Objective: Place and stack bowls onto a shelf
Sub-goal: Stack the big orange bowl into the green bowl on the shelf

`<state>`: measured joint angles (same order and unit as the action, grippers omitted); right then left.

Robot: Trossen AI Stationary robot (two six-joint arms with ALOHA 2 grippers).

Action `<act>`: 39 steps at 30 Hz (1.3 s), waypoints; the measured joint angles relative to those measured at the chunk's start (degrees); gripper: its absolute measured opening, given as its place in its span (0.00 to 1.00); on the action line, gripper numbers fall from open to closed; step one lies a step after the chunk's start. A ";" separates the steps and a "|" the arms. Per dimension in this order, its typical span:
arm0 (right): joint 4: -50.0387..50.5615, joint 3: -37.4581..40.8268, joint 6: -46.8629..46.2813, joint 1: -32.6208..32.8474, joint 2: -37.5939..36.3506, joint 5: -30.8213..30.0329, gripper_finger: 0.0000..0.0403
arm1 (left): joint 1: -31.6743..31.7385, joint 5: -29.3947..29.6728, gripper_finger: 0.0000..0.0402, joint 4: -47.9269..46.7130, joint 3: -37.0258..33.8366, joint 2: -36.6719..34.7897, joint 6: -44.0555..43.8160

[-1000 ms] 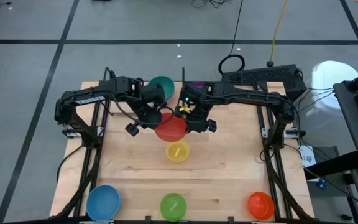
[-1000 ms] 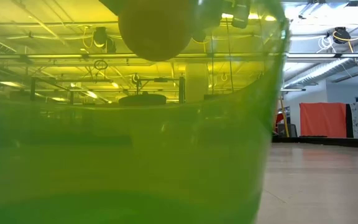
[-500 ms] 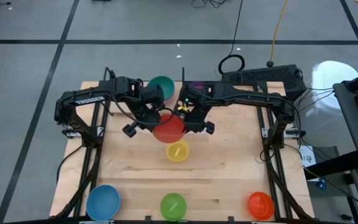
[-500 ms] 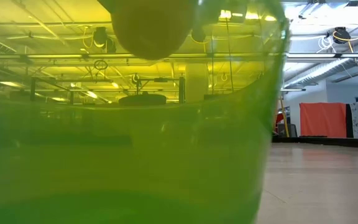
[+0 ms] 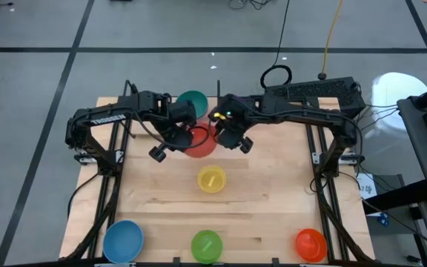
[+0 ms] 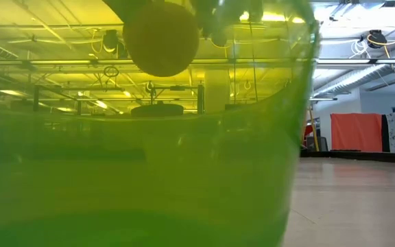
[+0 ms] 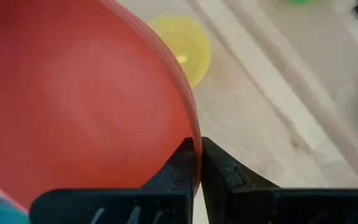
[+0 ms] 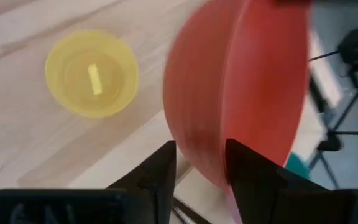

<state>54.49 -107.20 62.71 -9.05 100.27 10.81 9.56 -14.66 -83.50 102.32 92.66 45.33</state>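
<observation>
Red bowl tipped on edge between both hands

We see the left hand [image 7: 197, 163] pinching the red bowl [image 5: 199, 141] rim above the worktop [image 5: 273, 200]; right hand [image 8: 201, 163] stands parted astride its rim, near the teal bowl [image 5: 193, 100].

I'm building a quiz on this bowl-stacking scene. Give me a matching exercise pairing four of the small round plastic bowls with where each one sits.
Things:
1. red round plastic bowl
2. yellow round plastic bowl
3. blue round plastic bowl
4. orange round plastic bowl

Places:
A. table's near left corner
B. rim pinched by the left gripper
C. near right edge
D. table's middle, alone

Pairs: 1-B, 2-D, 3-A, 4-C
</observation>
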 joint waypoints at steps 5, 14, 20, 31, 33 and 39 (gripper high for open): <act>-0.13 -0.07 -1.71 -0.21 -2.76 -0.09 0.33 | 0.55 2.90 0.02 -0.59 0.04 -0.89 0.12; -0.30 -0.04 -6.79 -1.17 -9.05 -8.30 0.33 | 5.95 12.63 0.02 0.46 0.08 -2.39 -0.78; -0.49 0.02 -9.37 -1.51 -13.69 -15.57 0.33 | 12.60 14.83 0.02 2.24 0.09 -1.89 -1.33; -0.50 0.02 -14.09 -1.78 -20.36 -15.52 0.33 | 20.68 10.37 0.02 7.15 0.09 2.21 -0.20; -0.54 0.07 -14.73 -1.78 -21.13 -15.52 0.33 | 21.56 10.20 0.02 7.25 0.06 3.82 0.37; -1.07 0.07 -17.89 -1.78 -23.03 -15.52 0.33 | 24.05 10.34 0.02 8.22 0.04 8.82 0.50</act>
<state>53.43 -107.13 44.82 -10.83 77.24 -4.71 33.61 -4.33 -75.28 102.37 101.48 45.83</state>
